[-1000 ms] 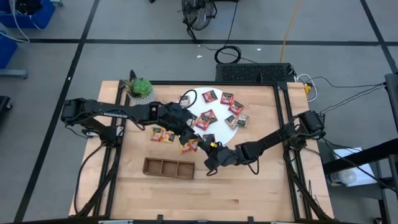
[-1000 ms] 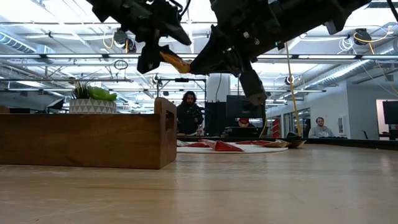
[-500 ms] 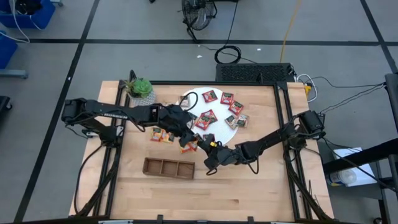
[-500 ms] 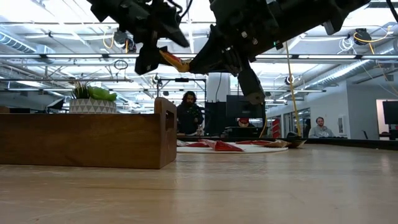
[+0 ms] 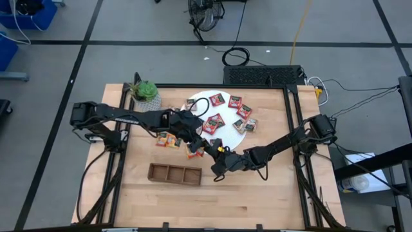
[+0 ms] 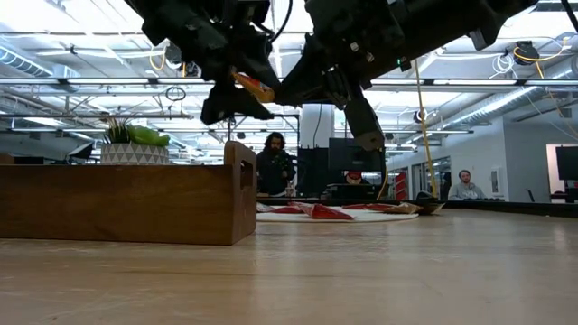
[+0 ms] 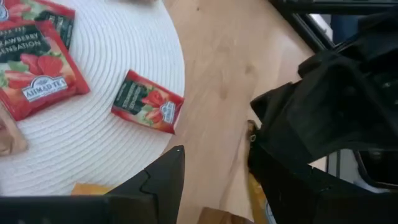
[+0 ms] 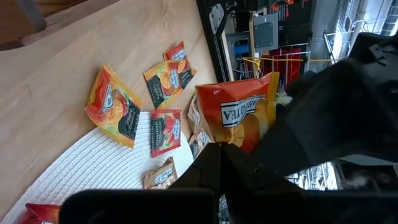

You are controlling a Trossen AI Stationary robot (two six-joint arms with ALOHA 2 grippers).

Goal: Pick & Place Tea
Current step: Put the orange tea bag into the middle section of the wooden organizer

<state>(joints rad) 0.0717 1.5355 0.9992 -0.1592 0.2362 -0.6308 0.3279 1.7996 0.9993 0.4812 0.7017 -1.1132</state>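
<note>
Wooden three-compartment tray [image 5: 175,173] on table [image 5: 257,200]; potted plant [image 5: 144,92] at corner; white disc [image 5: 226,138].

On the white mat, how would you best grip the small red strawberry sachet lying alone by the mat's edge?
Take the red strawberry sachet from straight above, jaws across its two long edges. It lies flat on the white mat, clear of the larger sachet beside it, so nothing hinders a descent. Being thin, a pinch at one edge may lift it more easily.
</note>
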